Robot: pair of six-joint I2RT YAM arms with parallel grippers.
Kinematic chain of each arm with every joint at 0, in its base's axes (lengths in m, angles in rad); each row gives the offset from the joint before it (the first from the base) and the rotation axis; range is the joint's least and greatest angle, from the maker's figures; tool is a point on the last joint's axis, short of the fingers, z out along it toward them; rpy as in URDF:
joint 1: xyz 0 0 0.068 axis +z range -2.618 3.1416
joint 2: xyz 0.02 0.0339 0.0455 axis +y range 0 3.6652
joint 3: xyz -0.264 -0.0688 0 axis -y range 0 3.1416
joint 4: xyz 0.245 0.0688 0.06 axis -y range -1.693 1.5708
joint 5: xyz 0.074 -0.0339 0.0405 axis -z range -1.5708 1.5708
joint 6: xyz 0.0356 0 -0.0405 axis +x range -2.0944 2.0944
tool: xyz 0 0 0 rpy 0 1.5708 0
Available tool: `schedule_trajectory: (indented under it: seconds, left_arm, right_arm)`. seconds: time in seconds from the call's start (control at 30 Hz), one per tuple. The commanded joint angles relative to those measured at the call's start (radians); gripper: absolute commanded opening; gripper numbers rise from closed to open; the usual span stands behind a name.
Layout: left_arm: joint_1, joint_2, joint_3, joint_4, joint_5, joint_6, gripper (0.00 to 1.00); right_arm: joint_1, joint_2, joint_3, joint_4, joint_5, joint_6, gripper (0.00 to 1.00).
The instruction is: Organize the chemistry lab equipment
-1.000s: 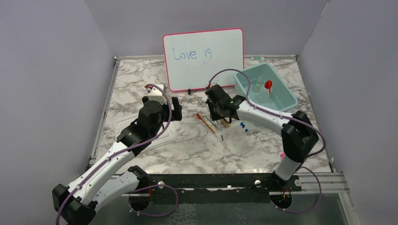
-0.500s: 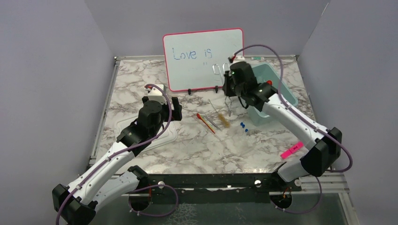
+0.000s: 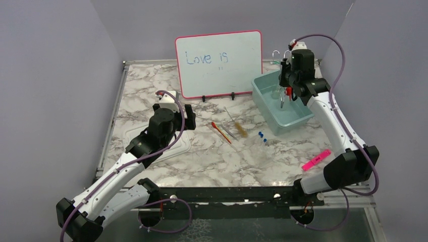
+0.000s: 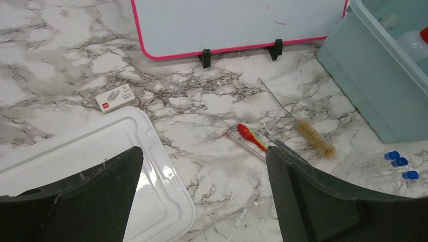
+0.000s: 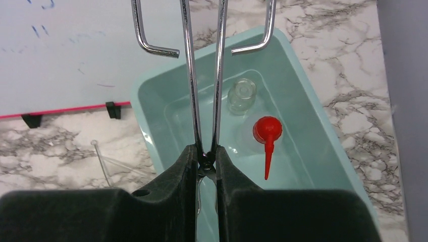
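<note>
Tweezers pinched in right hand over teal bin holding red-capped bottle, perhaps beaker; left hand splayed

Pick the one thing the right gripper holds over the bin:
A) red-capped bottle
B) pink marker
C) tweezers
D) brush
C: the right gripper is shut on the metal tweezers above the bin, while the brush and the marker lie on the table and the red-capped bottle lies in the bin.
</note>
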Motion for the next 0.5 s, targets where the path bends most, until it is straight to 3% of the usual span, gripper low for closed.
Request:
schedule_trajectory:
  seconds: [0.0,0.33,0.47]
  left_arm:
    - [0.006,-0.002,-0.002,0.028,0.006,0.009,0.94]
    - [0.006,0.002,-0.002,0.024,0.007,0.012,0.94]
    - [0.006,0.000,-0.001,0.023,0.001,0.015,0.94]
  right_arm:
    - [-0.013,0.047,0.006,-0.020,-0.054,-0.126,0.05]
    - [-0.048,0.147,-0.073,-0.003,-0.091,-0.293,0.05]
    - [-0.065,0.153,-0.117,0.025,-0.180,-0.324,0.05]
